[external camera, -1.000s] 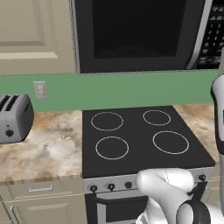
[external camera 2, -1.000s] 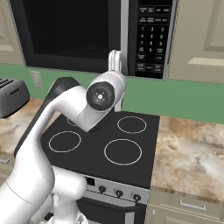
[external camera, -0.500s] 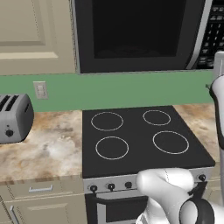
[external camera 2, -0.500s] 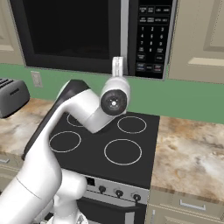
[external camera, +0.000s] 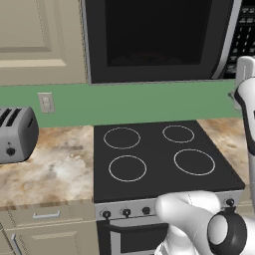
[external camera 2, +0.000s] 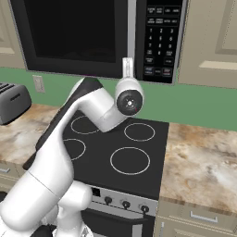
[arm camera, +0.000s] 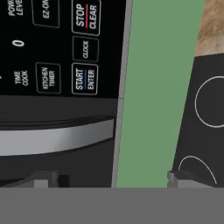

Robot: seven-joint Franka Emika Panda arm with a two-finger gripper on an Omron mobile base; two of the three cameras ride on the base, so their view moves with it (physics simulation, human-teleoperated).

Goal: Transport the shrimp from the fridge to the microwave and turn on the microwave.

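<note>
The robot's two-finger hand [arm camera: 107,178], fingers spread wide and holding nothing, hovers in front of the lower part of the black box-shaped microwave [external camera 2: 97,34] and its rigid keypad. The flat START/ENTER button [arm camera: 85,79] probably needs only one light fingertip press. Since a second ago the hand has risen rightward toward the keypad.

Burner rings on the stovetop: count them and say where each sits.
4, none hidden in the left base view: back left, back right, front left, front right, all on the black stovetop below the microwave.
</note>
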